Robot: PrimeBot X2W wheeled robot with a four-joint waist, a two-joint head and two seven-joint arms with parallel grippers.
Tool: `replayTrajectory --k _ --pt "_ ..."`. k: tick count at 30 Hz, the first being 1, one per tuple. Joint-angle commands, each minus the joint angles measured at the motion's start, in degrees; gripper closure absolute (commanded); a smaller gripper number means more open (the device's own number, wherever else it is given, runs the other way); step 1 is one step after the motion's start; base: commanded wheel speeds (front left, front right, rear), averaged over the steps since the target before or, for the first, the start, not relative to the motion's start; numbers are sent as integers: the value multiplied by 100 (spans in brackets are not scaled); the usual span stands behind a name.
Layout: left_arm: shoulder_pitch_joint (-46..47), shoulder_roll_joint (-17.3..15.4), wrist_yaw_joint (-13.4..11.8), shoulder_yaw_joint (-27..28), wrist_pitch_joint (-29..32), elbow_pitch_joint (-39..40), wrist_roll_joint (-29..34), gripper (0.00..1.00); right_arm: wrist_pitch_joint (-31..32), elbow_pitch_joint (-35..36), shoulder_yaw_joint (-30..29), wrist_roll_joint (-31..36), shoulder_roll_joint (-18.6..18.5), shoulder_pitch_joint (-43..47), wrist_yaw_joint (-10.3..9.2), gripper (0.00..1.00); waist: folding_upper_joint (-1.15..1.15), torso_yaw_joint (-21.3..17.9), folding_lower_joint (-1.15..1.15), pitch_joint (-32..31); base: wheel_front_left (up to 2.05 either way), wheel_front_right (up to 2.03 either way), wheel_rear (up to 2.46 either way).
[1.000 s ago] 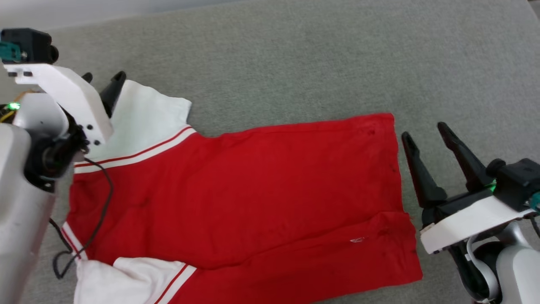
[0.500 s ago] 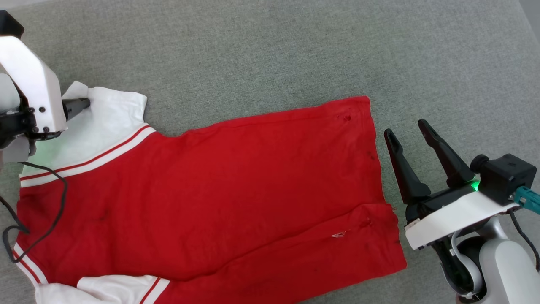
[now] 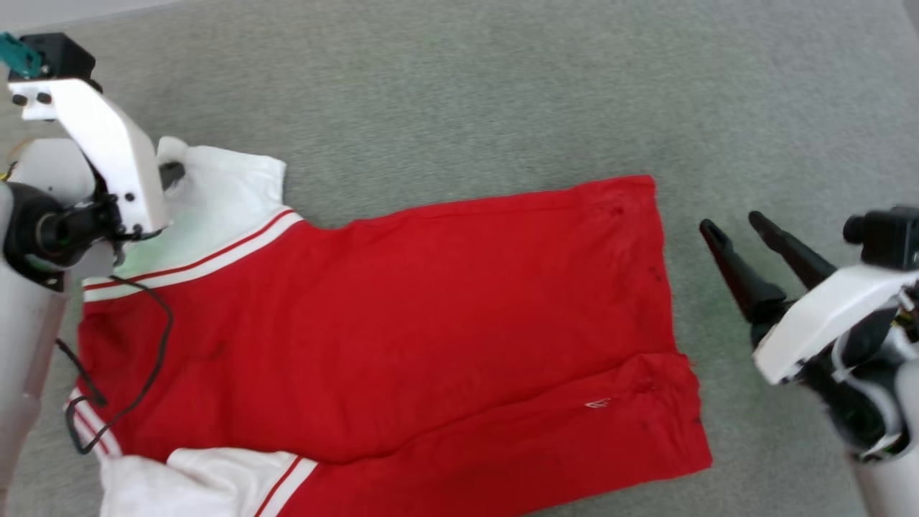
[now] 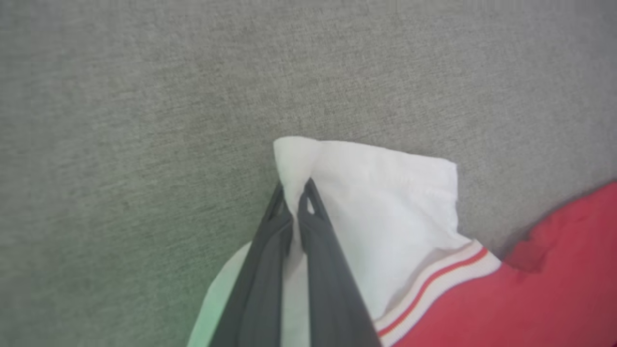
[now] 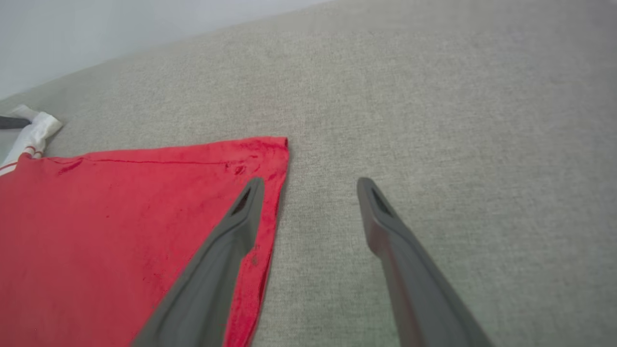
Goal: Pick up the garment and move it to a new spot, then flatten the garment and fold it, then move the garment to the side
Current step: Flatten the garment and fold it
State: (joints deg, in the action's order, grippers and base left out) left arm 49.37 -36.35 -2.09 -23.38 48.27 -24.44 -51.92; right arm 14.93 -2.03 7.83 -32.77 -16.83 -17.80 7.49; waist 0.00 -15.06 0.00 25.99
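Note:
The garment (image 3: 402, 309) lies spread on the grey fabric surface, red body flat and plain side up, with its white sleeves at the left. My left gripper (image 3: 176, 172) is shut on the corner of the far white sleeve (image 4: 376, 202), its fingers (image 4: 308, 231) pinching the cloth edge. My right gripper (image 3: 732, 222) hovers open just off the garment's right hem. In the right wrist view its left finger (image 5: 231, 236) overlaps the red hem (image 5: 270, 193); nothing is between the fingers.
The grey fabric surface (image 3: 467, 93) stretches wide beyond the garment and to its right. A black cable (image 3: 154, 345) from my left arm drapes over the red cloth near the collar end. A pale wall edge (image 5: 96, 33) lies far back.
My left gripper has closed on the far sleeve's corner. The head camera shifted, so the whole picture slid. The right gripper stays open beside the hem.

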Motion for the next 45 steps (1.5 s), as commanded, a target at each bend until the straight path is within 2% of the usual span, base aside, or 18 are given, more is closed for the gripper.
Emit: replayTrajectory --k 1,2,3,7,10,19,20,21,22,23,27,34,39,45 --pt "87 70 56 -15 -149 49 80 100 380 -165 -28 -192 -185 -240 0 0 0 202 0 -72 0 0 0" --pt "147 117 61 -28 -229 98 108 100 633 -251 -25 -288 -295 -319 -1 0 0 276 0 -75 0 0 0" --pt "212 204 110 -79 -360 191 176 100 1170 -394 -1 -500 -438 -494 0 0 0 432 0 -80 0 0 0" --pt "329 371 186 -202 -565 422 311 100 2148 -601 -43 -670 -646 -834 0 0 0 731 0 -44 0 0 0" --pt "392 479 232 -304 -652 572 387 100 2762 -745 -81 -678 -647 -1044 0 0 0 920 0 17 0 0 0" --pt "378 625 290 -407 -874 865 470 100 3895 -1324 -98 -491 -456 -1518 0 0 0 1224 0 233 0 0 0" --pt "343 632 295 -414 -904 874 472 100 4021 -1378 -44 -461 -443 -1514 0 13 0 1241 0 234 0 0 0" --pt "304 639 297 -421 -928 885 473 100 4107 -1408 -7 -488 -409 -1505 0 60 0 1256 0 232 0 0 0" --pt "273 635 296 -425 -948 888 475 100 4247 -1435 58 -501 -400 -1478 0 97 0 1268 0 227 0 0 0" --pt "252 635 292 -424 -965 884 470 100 4320 -1422 104 -494 -407 -1462 0 100 0 1277 0 220 0 0 0" --pt "202 625 272 -396 -1028 877 449 100 4374 -1330 138 -534 -474 -1533 0 100 0 1291 0 184 0 0 0" --pt "-135 632 288 -294 -1383 833 372 100 3720 -1032 66 -432 -729 -1681 0 100 0 1321 0 -223 0 0 0" --pt "-647 543 206 -146 -1709 952 260 100 3289 -1035 6 -329 -769 -1399 0 100 0 1334 0 -663 0 0 0" --pt "-1743 401 -2 24 -2140 1316 124 100 2873 -1063 -107 -289 -669 -739 -1 100 0 1371 0 -1257 0 0 0"
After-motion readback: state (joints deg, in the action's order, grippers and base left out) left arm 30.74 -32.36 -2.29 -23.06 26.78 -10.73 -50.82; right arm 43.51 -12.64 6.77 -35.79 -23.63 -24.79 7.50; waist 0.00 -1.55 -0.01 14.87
